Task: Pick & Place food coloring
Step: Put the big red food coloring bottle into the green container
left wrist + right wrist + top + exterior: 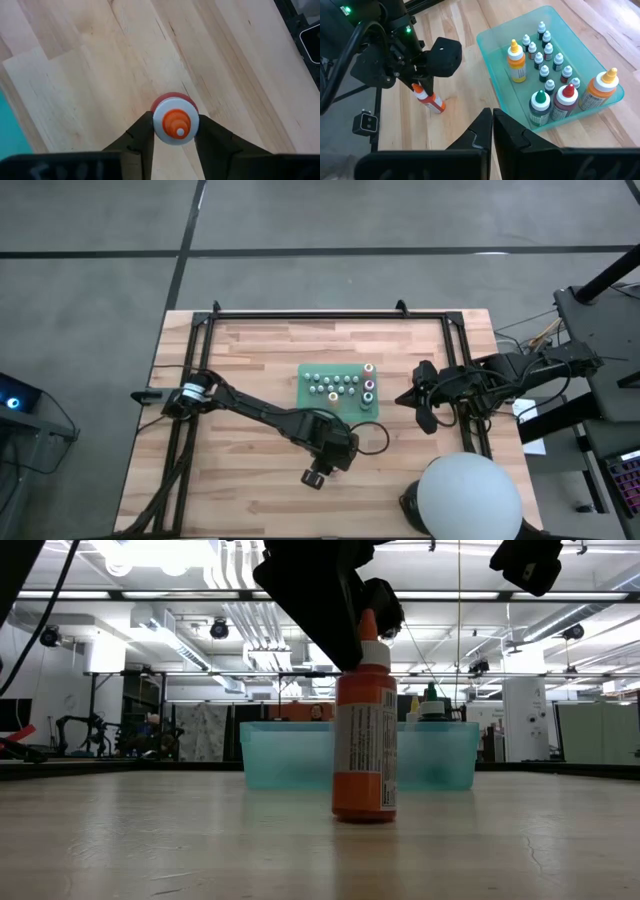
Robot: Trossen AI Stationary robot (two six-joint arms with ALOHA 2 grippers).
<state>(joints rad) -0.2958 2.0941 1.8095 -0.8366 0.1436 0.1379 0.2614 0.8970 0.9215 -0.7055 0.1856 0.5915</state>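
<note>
Food coloring bottles stand together inside a shallow teal tray (490,47) near the middle of the wooden table (240,350). In the right wrist view the tray holds many tiny bottles (547,50) with pale caps, a yellow-orange dropper bottle (516,61), a green-capped bottle (538,107), a red-capped bottle (564,102) and one more orange bottle (600,90) at the tray's corner.

One orange bottle (365,730) is outside the tray. It stands upright on the bare wood, near the tray, on the side toward the table's front edge. In the low view it is in front of the tray and its base rests on the table surface.

The left gripper (172,132) is at this bottle. Its two dark fingers (140,140) are at both sides of the white cap with the orange tip, and they seem to touch the cap, so the left gripper is closed around the top of the orange bottle. In the high view the left arm reaches from the table's left side to a place just in front of the tray.

The right gripper (492,125) waits beside the tray, on the tray's right side, above the wood. Its fingers are pressed together and they hold nothing.
</note>
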